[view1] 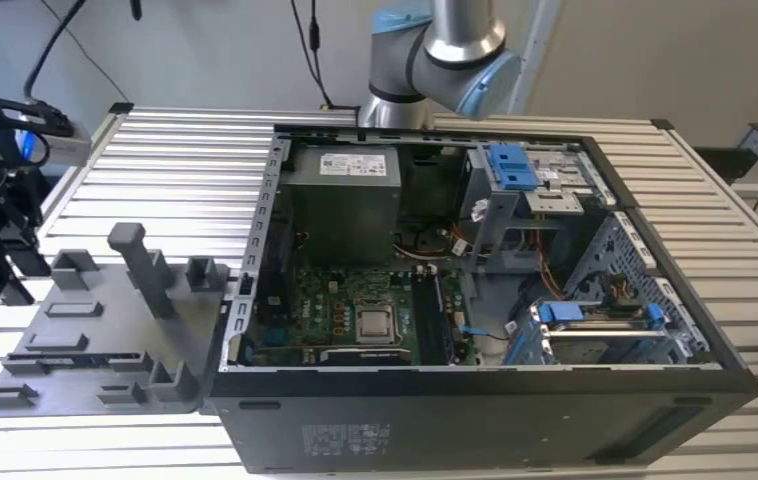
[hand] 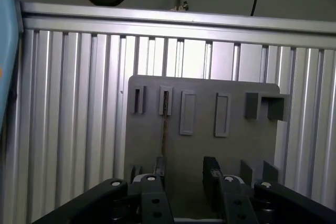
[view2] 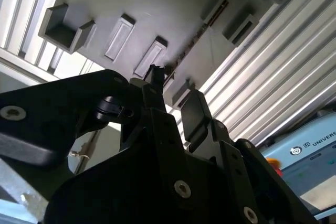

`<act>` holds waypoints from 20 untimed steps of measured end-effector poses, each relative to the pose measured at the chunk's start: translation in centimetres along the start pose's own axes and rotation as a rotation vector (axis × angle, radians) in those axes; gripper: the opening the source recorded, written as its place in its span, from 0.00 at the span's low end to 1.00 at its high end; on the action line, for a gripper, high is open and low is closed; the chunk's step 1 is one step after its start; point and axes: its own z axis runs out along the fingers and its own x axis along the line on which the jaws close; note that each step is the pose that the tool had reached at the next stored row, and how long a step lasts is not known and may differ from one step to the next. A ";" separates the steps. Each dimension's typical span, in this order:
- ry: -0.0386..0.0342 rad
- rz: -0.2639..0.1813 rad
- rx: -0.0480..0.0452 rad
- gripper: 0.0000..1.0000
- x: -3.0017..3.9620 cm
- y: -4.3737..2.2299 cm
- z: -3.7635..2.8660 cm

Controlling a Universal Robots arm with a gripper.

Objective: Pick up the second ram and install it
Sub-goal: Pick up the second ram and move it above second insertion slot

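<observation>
The task looks to be at its start. The ram (hand: 164,124) stands on edge in a slot of the grey fixture (hand: 252,145) on the tabletop (hand: 68,103), not yet gripped. The gripper (hand: 185,162) hovers near the fixture, its jaws apart with nothing between them and one finger roughly in line with the ram. Judging by this, the pickup, the carry to the open case (view1: 486,420) and the seating are all left.
</observation>
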 end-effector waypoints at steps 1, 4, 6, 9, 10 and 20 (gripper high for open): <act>0.0006 0.000 -0.0002 0.42 0.00 0.00 0.11; 0.0007 0.000 0.0005 0.42 0.00 0.00 0.31; 0.0008 0.000 0.0003 0.42 0.00 0.00 0.34; 0.0009 0.000 0.0002 0.42 0.00 0.00 0.35; 0.0009 0.000 0.0011 0.42 0.00 0.00 0.42; 0.0009 0.000 0.0024 0.42 0.00 0.18 2.18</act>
